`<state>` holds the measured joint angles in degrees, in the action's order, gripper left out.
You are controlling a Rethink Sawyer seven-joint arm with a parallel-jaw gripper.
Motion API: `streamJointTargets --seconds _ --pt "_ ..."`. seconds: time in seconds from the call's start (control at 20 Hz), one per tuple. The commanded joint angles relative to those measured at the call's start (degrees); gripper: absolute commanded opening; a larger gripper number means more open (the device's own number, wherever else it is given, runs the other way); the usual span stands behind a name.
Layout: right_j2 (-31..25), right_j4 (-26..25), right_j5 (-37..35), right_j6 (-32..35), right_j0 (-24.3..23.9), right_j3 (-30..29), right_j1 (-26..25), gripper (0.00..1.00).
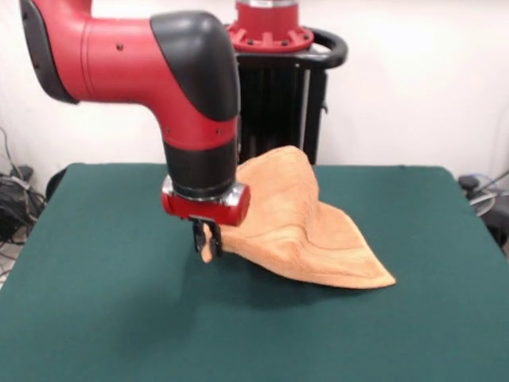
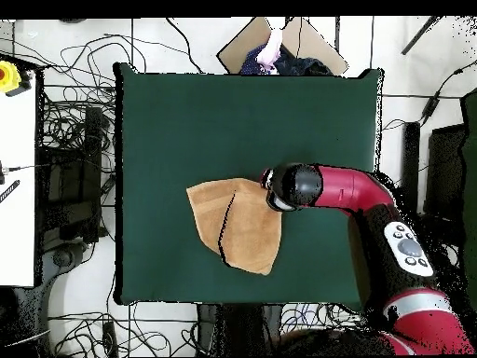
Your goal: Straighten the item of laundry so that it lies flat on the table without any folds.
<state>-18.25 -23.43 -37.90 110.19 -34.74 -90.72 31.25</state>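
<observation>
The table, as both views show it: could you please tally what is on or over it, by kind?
Towels: 1, the orange-tan towel, folded, one corner pinched in the gripper.
Grippers: 1, the gripper, shut on that corner.
Tables: 1, the green table.
Total: 3.

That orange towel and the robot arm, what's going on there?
The red and black arm's gripper is shut on a corner of the towel and holds it just above the green table. The towel is still folded over on itself, with part raised and part resting on the table, so it is not flat yet.
</observation>
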Motion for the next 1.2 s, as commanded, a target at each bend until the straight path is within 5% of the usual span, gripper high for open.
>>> streamJointTargets --seconds 0.05,0.5,0.75,1.2 --pt "-6.0 -3.7 -3.1 -11.7 0.8 -2.1 0.9 0.00" --pt "-4.2 -11.1 6.3 -13.4 -0.5 5.5 -7.9 0.00" --pt "-6.9 -13.1 3.8 -18.8 -3.5 10.5 -12.5 0.00" --pt "-10.4 -11.4 -6.3 -28.8 -9.4 10.6 -7.7 0.00"
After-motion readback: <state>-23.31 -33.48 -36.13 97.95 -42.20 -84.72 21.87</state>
